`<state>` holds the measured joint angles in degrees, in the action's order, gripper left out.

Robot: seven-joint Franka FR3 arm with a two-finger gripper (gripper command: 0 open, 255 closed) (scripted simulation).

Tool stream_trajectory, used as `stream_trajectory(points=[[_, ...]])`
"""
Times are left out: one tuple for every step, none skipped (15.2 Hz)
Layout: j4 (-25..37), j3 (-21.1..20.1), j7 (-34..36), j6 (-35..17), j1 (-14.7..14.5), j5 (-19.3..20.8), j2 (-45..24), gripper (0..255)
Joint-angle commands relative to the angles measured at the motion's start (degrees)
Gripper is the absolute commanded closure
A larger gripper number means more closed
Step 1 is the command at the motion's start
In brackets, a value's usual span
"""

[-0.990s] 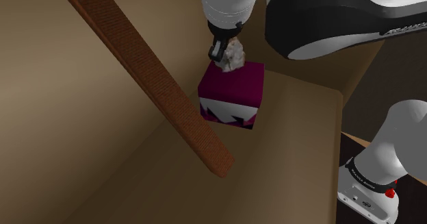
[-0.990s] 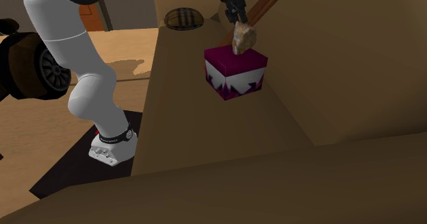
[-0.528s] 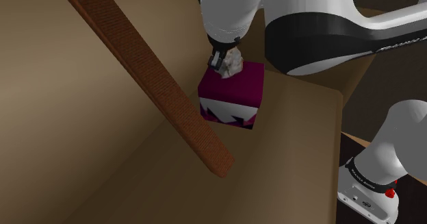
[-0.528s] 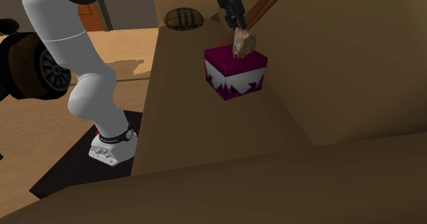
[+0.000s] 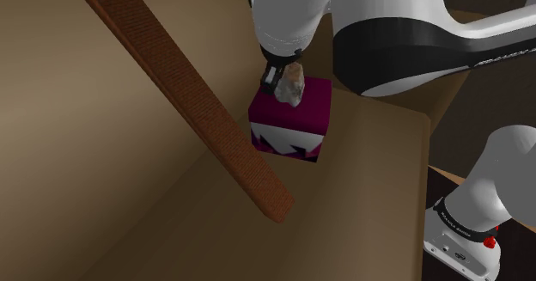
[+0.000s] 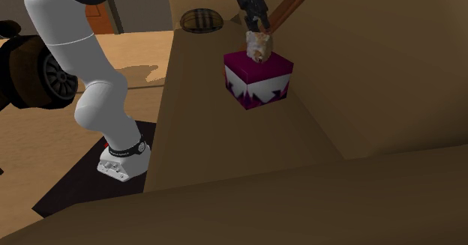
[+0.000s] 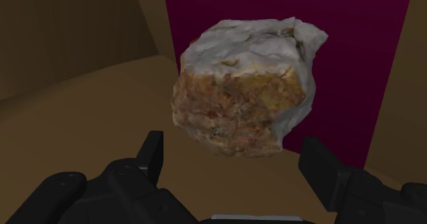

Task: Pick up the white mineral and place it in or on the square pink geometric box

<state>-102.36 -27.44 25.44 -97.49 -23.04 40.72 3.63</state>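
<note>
- Gripper [image 7: 234, 153]: the 2 black fingers [image 7: 153, 151] stand apart, with a gap between each and the mineral. Nothing is clamped.
- Mineral [image 7: 245, 85]: a lump, grey-white on 1 side and mottled orange-brown on the other. It lies just ahead of the fingertips, centred between them.
- Shoulder view: the gripper [image 5: 278, 73] points down, with the mineral [image 5: 293, 83] directly under its tips. The mineral appears to rest on the top face of the box [image 5: 296, 116], near the edge closest to the hand.
- Second exterior view: the gripper [image 6: 260, 26] is just above the mineral [image 6: 259, 47], and the mineral meets the box [image 6: 271, 70] at the top edge. I cannot tell how firmly it sits.
- Box: dark pink cube with a white jagged pattern on the lower sides. It stands below the hand on a tan table [image 5: 361, 176].
- Beam [image 5: 189, 99]: a reddish-brown bar that runs slantwise beside the hand and past the box, well clear of the fingers.
- Arm [image 6: 82, 64]: white with dark joints, rising from its foot and bending over toward the box.
</note>
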Motion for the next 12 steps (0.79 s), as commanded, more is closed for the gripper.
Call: stream_trajectory(points=[[-0.05, -0.01, 0.07, 0.57, 0.0, -0.07, -0.13, 0], [-0.16, 0.01, 0.04, 0.57, 0.0, -0.13, 0.01, 0], [0.09, 0.2, -0.17, 0.25, 0.2, 0.1, -0.36, 0], [1.68, -0.4, -0.29, 2.09, -0.3, -0.04, -0.51, 0], [3.36, -1.02, -0.39, 3.96, -0.83, -0.11, -0.75, 0], [5.15, -1.67, -0.46, 5.89, -1.36, -0.1, -1.08, 0], [6.64, -2.19, -0.51, 7.43, -1.8, -0.03, -1.41, 0], [6.64, -2.19, -0.51, 7.44, -1.8, -0.03, -1.41, 0], [6.63, -2.19, -0.51, 7.43, -1.8, -0.04, -1.41, 0], [6.63, -2.19, -0.51, 7.43, -1.8, -0.03, -1.41, 0], [6.64, -2.19, -0.51, 7.43, -1.8, -0.03, -1.41, 0], [6.64, -2.19, -0.51, 7.43, -1.8, -0.03, -1.41, 0]])
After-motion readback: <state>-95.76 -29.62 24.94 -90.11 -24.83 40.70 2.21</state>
